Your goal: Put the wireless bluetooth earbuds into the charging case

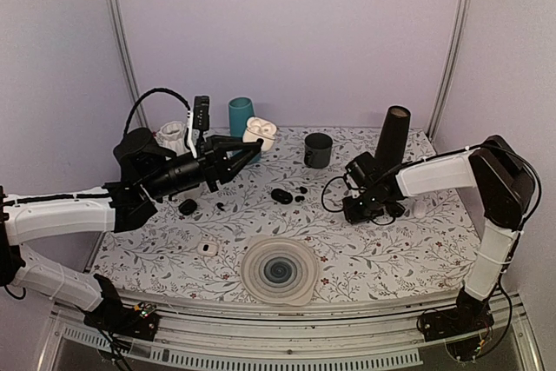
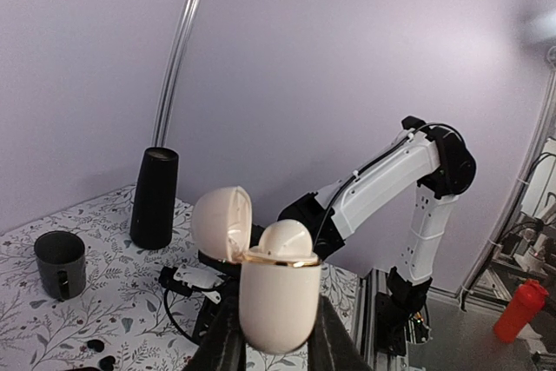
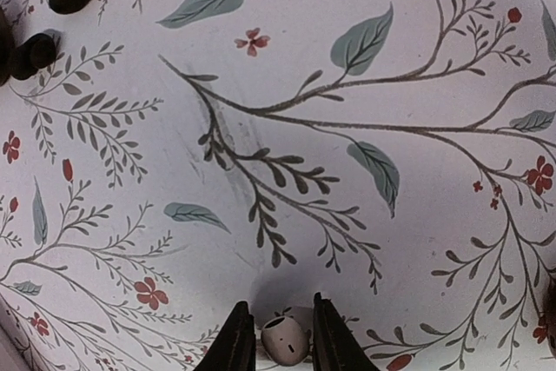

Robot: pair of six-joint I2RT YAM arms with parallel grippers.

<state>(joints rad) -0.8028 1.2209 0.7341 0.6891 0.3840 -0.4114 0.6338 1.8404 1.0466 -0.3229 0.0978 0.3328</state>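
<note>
My left gripper [image 1: 252, 147] is lifted above the back of the table, shut on the cream charging case [image 2: 276, 301]. The case stands upright with its lid [image 2: 221, 223] hinged open, and one cream earbud [image 2: 287, 239] sits in it. My right gripper [image 3: 280, 336] is down at the patterned tabletop [image 3: 287, 110]. A second cream earbud [image 3: 283, 341] lies on the cloth between its fingers. Thin dark gaps show on both sides of it, so the jaws stand narrowly open around it. In the top view the right gripper [image 1: 354, 211] is at the table's right, and the earbud is hidden under it.
Small black rounded pieces [image 1: 281, 195] lie mid-table, with others at the left [image 1: 188, 207]. A black mug [image 1: 318, 150], a tall black cylinder [image 1: 391, 141] and a teal cup [image 1: 241, 115] stand at the back. A ringed disc [image 1: 278, 271] lies near the front edge.
</note>
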